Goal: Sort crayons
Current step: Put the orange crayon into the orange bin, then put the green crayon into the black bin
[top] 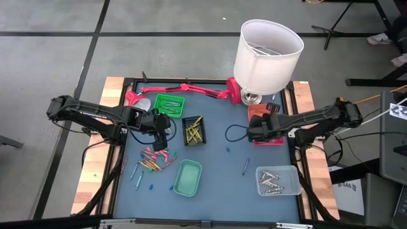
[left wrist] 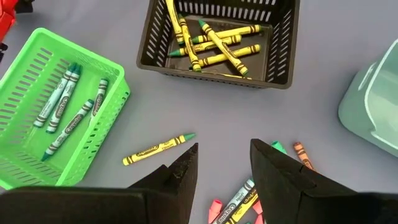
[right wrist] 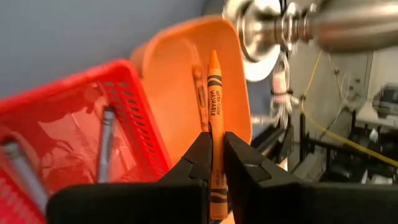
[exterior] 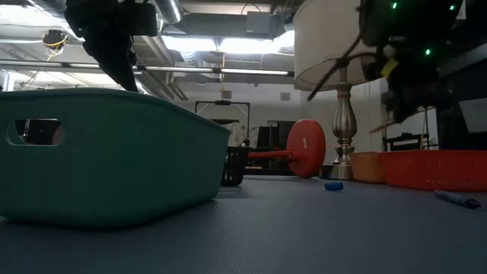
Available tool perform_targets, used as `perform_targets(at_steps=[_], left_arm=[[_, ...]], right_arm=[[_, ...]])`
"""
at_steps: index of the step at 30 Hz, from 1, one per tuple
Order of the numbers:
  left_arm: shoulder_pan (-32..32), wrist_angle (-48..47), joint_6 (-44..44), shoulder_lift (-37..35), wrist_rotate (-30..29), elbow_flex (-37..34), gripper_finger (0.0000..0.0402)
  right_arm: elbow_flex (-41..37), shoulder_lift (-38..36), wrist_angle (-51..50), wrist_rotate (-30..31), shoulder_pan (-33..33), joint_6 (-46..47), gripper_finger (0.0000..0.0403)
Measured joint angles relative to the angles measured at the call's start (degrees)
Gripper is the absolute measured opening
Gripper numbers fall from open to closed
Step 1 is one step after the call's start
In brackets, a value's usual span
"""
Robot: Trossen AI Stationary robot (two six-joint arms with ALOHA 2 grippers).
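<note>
Orange crayon (right wrist: 214,118) pinched in my right claw (right wrist: 214,163), fingers closed on its lower half, tip standing out past them. Its long axis runs straight along the fingers, point aimed over the orange tray (right wrist: 186,68) where another orange stick lies; the red tray (right wrist: 93,124) sits just beside. Judgement: light, stiff, waxy and paper-wrapped, so it could slide or snap under a hard squeeze; mid-body on the wrapper is the place to hold.

My left claw (left wrist: 224,165) hangs with fingers spread above the surface (top: 222,159), holding nothing. A yellow crayon (left wrist: 158,149) lies flat just ahead of it, green-tipped end pointing toward the pale green bin. More loose crayons (top: 154,160) lie jumbled near the pale green bin (top: 188,178). Greens rest in the green basket (left wrist: 25,74).
</note>
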Motion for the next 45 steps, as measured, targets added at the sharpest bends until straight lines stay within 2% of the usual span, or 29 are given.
perform_targets(at_steps=[8,15,28,31,34,39,45], left_arm=[[0.41,1.07,-4.04,0.95,-3.29,-0.09,0.013],[1.42,1.15,-1.89,2.29,-5.52,-0.11,0.013],[8.36,3.12,17.94,11.87,-5.52,-0.11,0.013],[10.56,3.12,21.85,14.68,-3.05,-0.11,0.013],[12.58,3.13,26.36,17.12,0.77,-0.11,0.013],[15.44,3.13,34.19,20.37,3.84,-0.11,0.013],[18.42,3.27,41.38,23.57,7.82,-0.1,0.013]], right_arm=[[-4.6,0.02,5.12,0.08,-4.95,-1.85,0.0024],[-6.79,0.04,8.28,0.2,-8.23,-4.55,0.0024],[-6.87,0.04,9.04,0.06,-9.85,-4.55,0.0026],[-6.87,0.04,9.04,0.04,-9.85,-4.54,0.0044],[-6.87,0.06,9.04,0.04,-9.85,-4.48,0.0077],[-6.87,0.04,9.02,0.04,-9.85,-4.44,0.0126],[-6.87,0.04,9.02,0.02,-9.85,-4.37,0.0147]])
